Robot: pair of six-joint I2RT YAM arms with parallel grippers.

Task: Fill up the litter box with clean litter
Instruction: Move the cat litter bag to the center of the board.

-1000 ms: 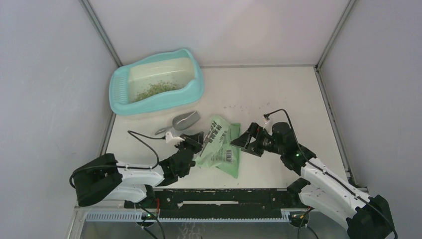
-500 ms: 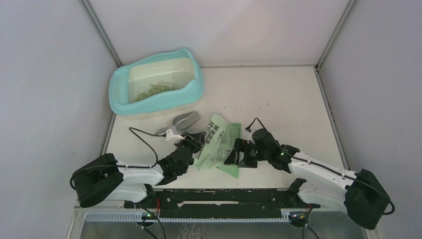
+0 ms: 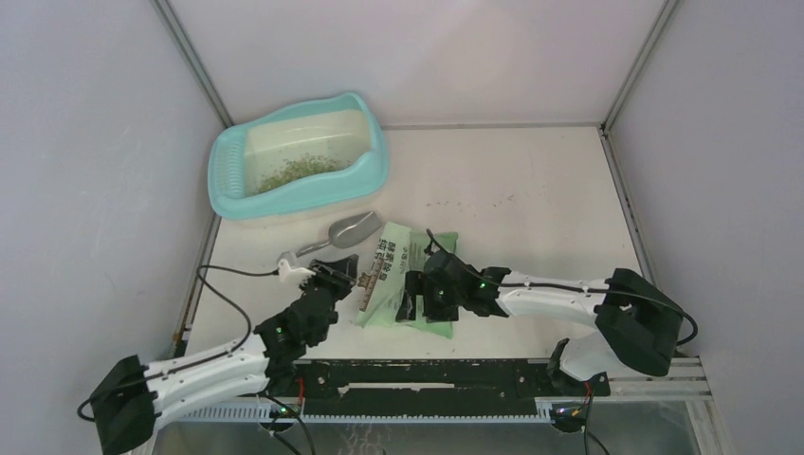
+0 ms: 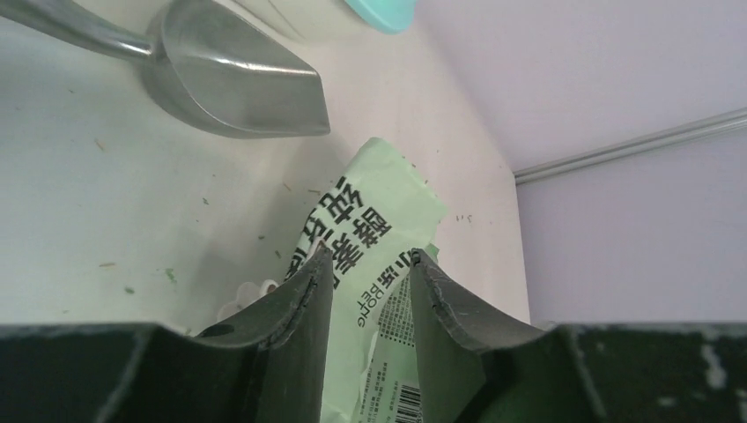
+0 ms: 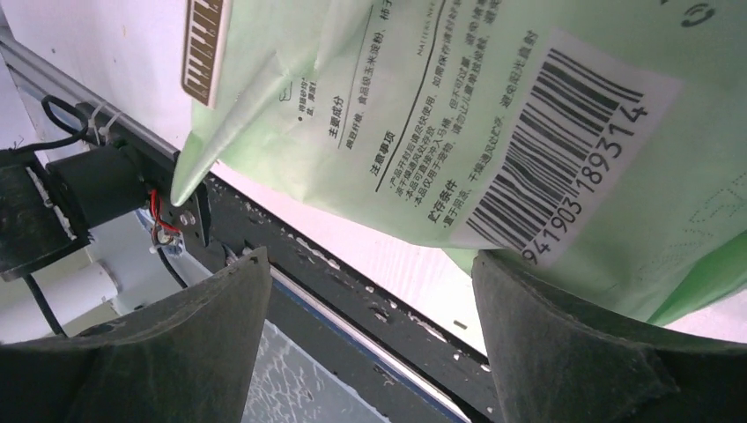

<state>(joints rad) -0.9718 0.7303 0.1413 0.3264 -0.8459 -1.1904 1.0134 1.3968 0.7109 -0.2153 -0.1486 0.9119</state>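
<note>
The turquoise litter box (image 3: 313,201) stands at the back left, with a thin patch of green-beige litter (image 3: 301,171) on its cream floor. A flat green bag (image 3: 398,275) lies near the front edge. My left gripper (image 3: 334,282) sits just left of the bag, open and empty. In the left wrist view the bag (image 4: 374,203) shows beyond the left gripper's (image 4: 368,253) tips. My right gripper (image 3: 413,299) is over the bag's near right corner, open wide. In the right wrist view the bag's barcode corner (image 5: 493,115) hangs above one finger (image 5: 564,335) of the right gripper (image 5: 366,260).
A grey metal scoop (image 3: 346,230) lies between the litter box and the bag, mouth toward the bag, also seen as the scoop (image 4: 238,84) in the left wrist view. Stray granules (image 3: 474,201) dot the table's middle. The black base rail (image 3: 427,374) runs along the near edge.
My left gripper opened and drew back to the left, off the bag's edge. The right arm swung left and low onto the bag's near corner. The bag shifted slightly left.
</note>
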